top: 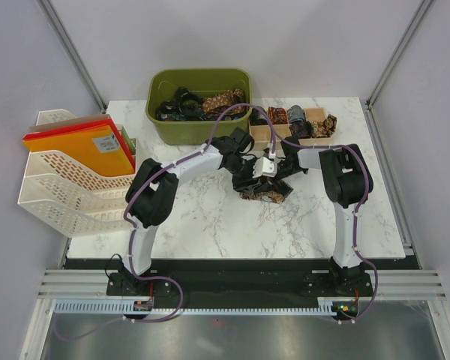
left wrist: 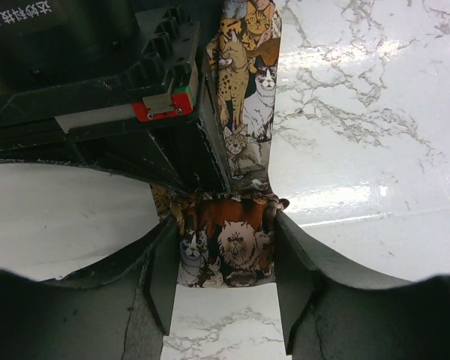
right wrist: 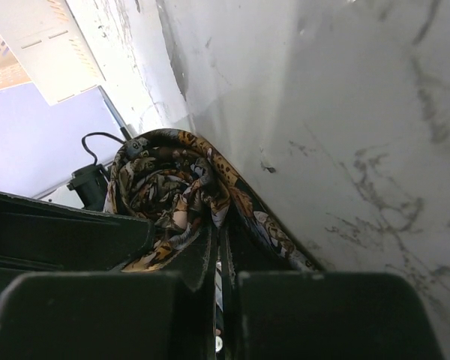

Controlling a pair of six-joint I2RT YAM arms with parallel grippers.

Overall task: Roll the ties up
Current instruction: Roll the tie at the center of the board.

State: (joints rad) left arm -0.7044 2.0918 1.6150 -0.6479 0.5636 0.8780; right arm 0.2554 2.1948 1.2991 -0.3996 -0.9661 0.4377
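Since both my pincers meet over the middle of the worktop (top: pixel 210 225), I list 1 item in hand: the tie (left wrist: pixel 244 97), cat print, brown and gold on dark.

Location: held between the 2 pincers at mid-worktop, on the near side of the green bin (top: pixel 200 82).

Left pincer (left wrist: pixel 225 225): half open across the band's width, 1 finger (left wrist: pixel 307 277) at each edge.

Right pincer (right wrist: pixel 219 225): fingers together, clamped on the coil (right wrist: pixel 169 187), which sits at their tips.

Handling, by my judgement: light, limp, thin fabric, likely slick. It sags where unsupported, and a loose coil will probably spring open, so tension between the 2 grips matters.

Best hold: flat across the band close to the coil, and through the coil's core.

Orientation: the unrolled length runs straight from my left pincer toward my right. The coil's axis lies across that line.

Pointed ends: hidden, so I cannot tell which way they face.
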